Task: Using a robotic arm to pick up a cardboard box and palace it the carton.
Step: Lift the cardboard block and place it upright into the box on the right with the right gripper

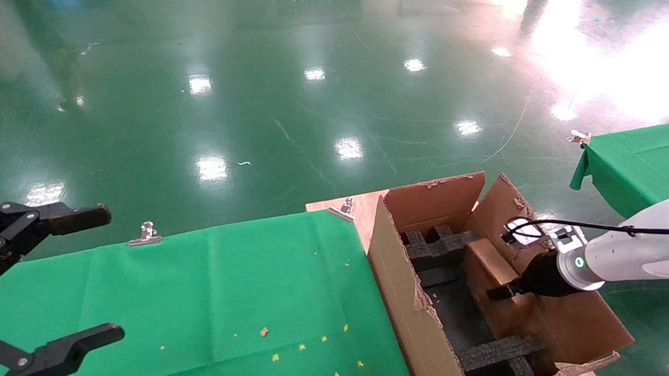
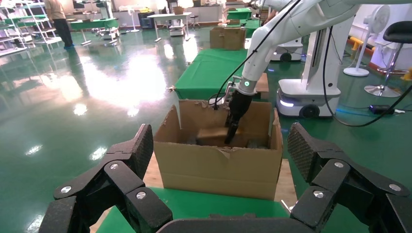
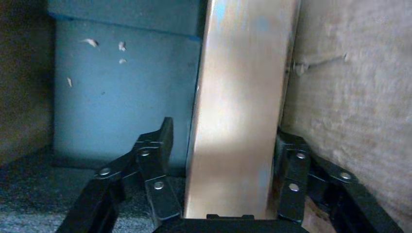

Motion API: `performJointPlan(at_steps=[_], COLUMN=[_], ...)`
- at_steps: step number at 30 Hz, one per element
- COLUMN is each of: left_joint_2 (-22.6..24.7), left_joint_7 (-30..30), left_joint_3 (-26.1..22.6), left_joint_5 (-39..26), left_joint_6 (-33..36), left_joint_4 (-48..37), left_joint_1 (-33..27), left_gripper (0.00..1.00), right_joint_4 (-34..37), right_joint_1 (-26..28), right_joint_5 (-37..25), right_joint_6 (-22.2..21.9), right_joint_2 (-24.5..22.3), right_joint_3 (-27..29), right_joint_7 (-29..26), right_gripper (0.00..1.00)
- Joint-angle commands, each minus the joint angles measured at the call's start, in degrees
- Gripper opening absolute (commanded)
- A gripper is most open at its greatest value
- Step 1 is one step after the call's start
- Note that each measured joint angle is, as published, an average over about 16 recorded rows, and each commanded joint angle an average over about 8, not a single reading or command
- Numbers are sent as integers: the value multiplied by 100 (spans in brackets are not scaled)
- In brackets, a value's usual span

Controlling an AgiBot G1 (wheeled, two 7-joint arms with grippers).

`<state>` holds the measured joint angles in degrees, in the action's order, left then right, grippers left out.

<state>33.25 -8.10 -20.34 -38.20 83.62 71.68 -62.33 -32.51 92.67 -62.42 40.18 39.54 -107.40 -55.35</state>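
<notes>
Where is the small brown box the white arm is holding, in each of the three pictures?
Head view: cardboard box inside the carton, lower right, at the right tool.
Left wrist view: centre, low inside the carton, under the white arm.
Right wrist view: fills the middle, between the fingers.
Shared landmark: the carton.

Overhead lamps throw bright glare patches on the glossy green floor point(image 1: 320, 99), strongest beyond the carton point(image 1: 405, 297) to its right. Carton interior dim and shadowed. Right wrist view dark; cardboard box point(image 3: 243, 121) soft-focused with sheen.
</notes>
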Motion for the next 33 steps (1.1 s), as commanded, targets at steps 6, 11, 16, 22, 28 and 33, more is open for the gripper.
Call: performJointPlan(at_steps=[6, 11, 16, 22, 28, 33], left_joint_2=[0, 0, 0, 0, 0, -1], left_joint_7=[0, 0, 0, 0, 0, 1], left_joint_3=[0, 0, -1, -1, -1, -1], left_joint_5=[0, 0, 0, 1, 1, 2], left_joint_6=[0, 0, 0, 0, 0, -1], left_joint_4=[0, 0, 0, 0, 0, 0], left_joint_1=[0, 0, 0, 0, 0, 0], left_gripper=[100, 100, 100, 100, 100, 100], right_joint_4=[-269, -723, -1587, -3060, -4244, -4609], right_joint_1=[229, 617, 1159, 1626, 1732, 1657], right_joint_5=[-103, -237, -385, -422, -38, 445], right_joint_6=[-92, -179, -295, -525, -489, -257], right_joint_2=[-135, -341, -691, -1255, -1630, -1693], right_joint_3=[2, 40, 146, 363, 648, 835], right_joint_7=[-39, -86, -130, -24, 502, 983], right_gripper=[100, 100, 100, 100, 100, 100])
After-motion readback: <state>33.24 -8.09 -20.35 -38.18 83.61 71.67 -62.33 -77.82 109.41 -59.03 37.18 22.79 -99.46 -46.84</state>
